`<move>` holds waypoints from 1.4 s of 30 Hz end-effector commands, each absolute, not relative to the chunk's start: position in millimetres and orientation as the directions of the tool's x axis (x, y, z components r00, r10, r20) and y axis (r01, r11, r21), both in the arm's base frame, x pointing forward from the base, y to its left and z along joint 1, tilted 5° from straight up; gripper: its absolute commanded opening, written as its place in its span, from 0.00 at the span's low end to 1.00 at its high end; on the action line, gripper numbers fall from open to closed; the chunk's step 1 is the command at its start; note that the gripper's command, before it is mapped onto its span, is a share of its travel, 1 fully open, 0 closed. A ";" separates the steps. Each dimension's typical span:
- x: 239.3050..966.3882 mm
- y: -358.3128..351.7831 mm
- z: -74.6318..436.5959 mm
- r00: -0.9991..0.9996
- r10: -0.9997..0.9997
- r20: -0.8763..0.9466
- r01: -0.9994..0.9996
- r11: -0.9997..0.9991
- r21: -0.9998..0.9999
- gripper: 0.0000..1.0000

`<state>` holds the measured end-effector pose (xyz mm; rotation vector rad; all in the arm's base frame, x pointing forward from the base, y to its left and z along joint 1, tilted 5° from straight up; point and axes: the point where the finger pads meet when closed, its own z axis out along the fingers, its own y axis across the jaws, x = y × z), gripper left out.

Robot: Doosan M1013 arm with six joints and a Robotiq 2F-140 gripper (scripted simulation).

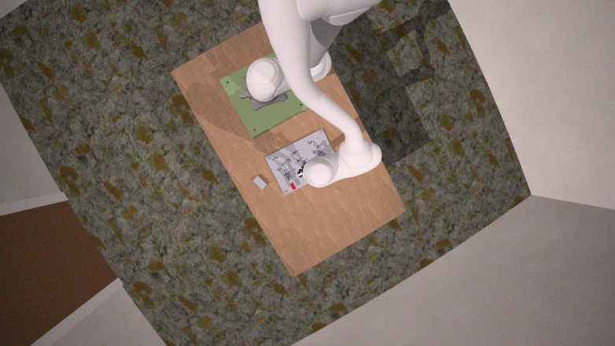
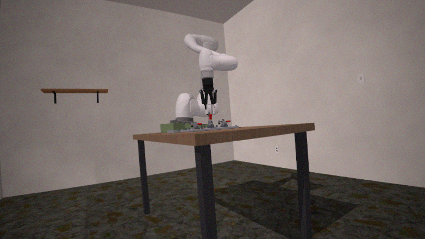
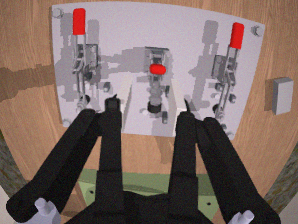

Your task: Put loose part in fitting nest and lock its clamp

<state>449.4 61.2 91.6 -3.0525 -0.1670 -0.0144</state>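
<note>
"What does the top view give you?"

"The white jointed arm [image 1: 320, 98] [image 2: 223, 62] covers most of the black two-fingered pincer [image 1: 300, 173] [image 2: 210, 106] [image 3: 151, 106], so its spread I can't tell there. The loose grey rectangular block [image 1: 259, 182] [image 2: 173, 131] [image 3: 283, 96] lies on the brown wooden table [image 1: 344, 223] [image 2: 252, 133] [image 3: 30, 45], beside the flat grey fixture plate [image 1: 318, 134] [image 2: 189, 130] [image 3: 125, 25] and apart from it."

"And the exterior view?"

"The pincer points down above the plate, its fingers parted. Under it stands the middle metal clamp's red handle [image 2: 210, 117] [image 3: 157, 69], upright. Any lettering is too small to read."

"Now the wrist view. Is it pinching anything?"

"No, it's partly open, with a gap between the two pale finger pads. The middle clamp shows through that gap; whether a pad touches it, I can't tell. The two outer clamps, with a red handle at image left [image 3: 79, 21] and a red handle at image right [image 3: 237, 35], sit outside the fingers."

"The block?"

"On the table, off the plate's image-right edge, well apart from the pincer."
</note>
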 end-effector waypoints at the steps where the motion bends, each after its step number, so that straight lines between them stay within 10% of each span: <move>1: 450.8 57.0 107.7 0.995 0.102 0.016 0.103 -0.991 -0.082 0.35; 34: 450.7 56.8 110.8 0.995 0.102 0.016 0.103 -0.991 -0.082 0.35; 35: 450.7 56.8 110.9 0.995 0.102 0.016 0.103 -0.991 -0.082 0.62; 42: 450.7 56.3 116.0 0.995 0.102 0.016 0.103 -0.991 -0.082 0.62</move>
